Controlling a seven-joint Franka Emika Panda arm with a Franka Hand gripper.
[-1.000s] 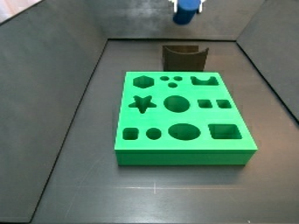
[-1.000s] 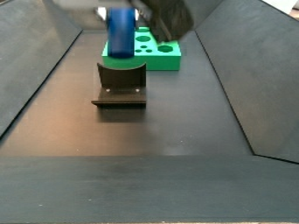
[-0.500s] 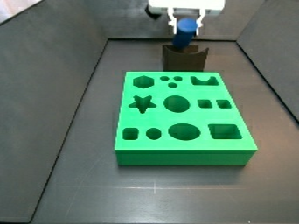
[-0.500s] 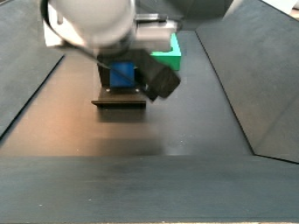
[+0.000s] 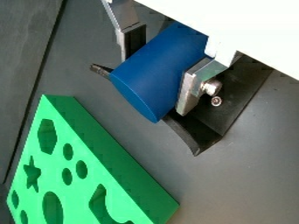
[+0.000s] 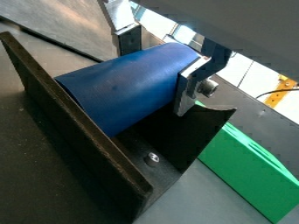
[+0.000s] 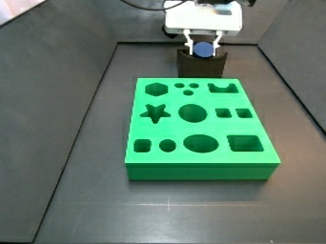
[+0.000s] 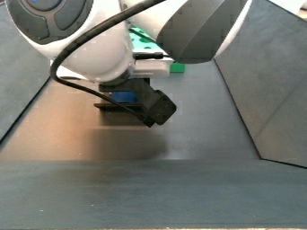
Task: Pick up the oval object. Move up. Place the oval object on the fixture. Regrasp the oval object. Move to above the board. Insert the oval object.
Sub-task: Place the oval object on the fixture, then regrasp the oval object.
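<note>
The oval object (image 5: 152, 77) is a stubby blue peg, lying sideways between the silver fingers (image 5: 197, 84) of my gripper (image 5: 162, 61), which is shut on it. In both wrist views the peg sits down on the dark fixture (image 6: 82, 131), one end against its upright wall. In a side view the gripper (image 7: 201, 44) holds the peg (image 7: 201, 50) at the top of the fixture (image 7: 201, 67), just behind the green board (image 7: 197, 129). In a side view the arm hides most of the peg (image 8: 120, 97) and the fixture (image 8: 120, 108).
The board's cut-outs include a star (image 7: 155, 113), a round hole (image 7: 193, 113) and a large oval hole (image 7: 201, 144). Dark sloping walls (image 7: 76, 95) close in the floor on both sides. The arm's bulky body (image 8: 120, 36) fills the upper part of a side view.
The gripper came down with the blue peg from high above the fixture onto it. The arm now fills more of the side view.
</note>
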